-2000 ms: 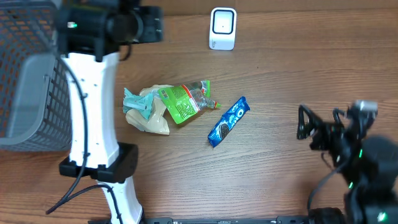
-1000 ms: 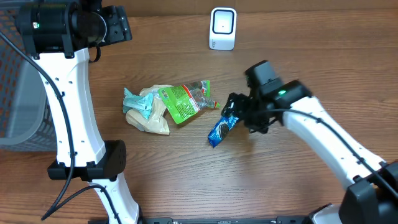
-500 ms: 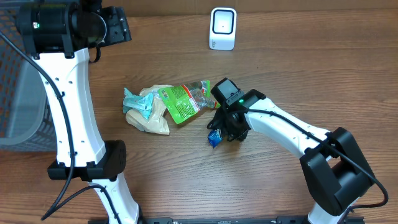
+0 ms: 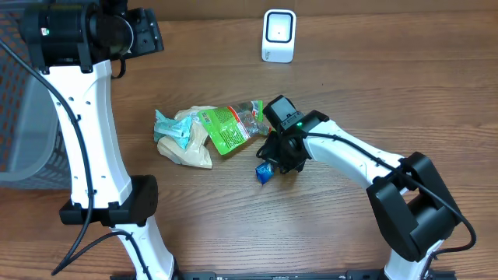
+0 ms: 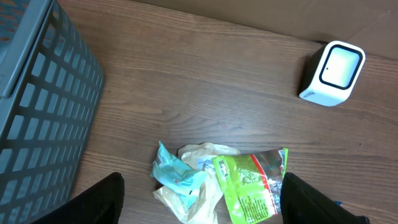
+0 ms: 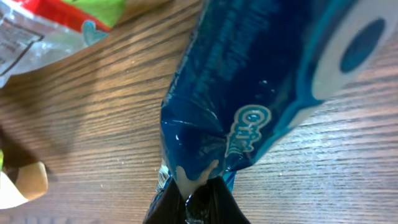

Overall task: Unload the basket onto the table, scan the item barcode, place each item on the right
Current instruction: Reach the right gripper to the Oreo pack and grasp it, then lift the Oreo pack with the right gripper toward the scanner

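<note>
The item is a blue cookie pack (image 6: pixel 261 81) lying on the wooden table; in the overhead view only its lower end (image 4: pixel 264 172) shows from under the arm. My right gripper (image 6: pixel 198 202) is shut on the pack's body, just right of the snack pile in the overhead view (image 4: pixel 282 155). The white barcode scanner (image 4: pixel 278 35) stands upright at the back of the table, also in the left wrist view (image 5: pixel 333 71). My left gripper (image 5: pixel 202 208) hangs open high above the pile, holding nothing.
A pile lies left of the pack: a green bag (image 4: pixel 227 127), a teal packet (image 4: pixel 173 128) and a beige bag (image 4: pixel 191 152). A grey mesh basket (image 4: pixel 31 117) sits at the left edge. The left arm's white column (image 4: pixel 97 132) rises between basket and pile.
My right arm swung in from the right onto the blue pack and its jaws closed on it. The pack shifted slightly left and toward the front. The left arm shifted slightly left.
</note>
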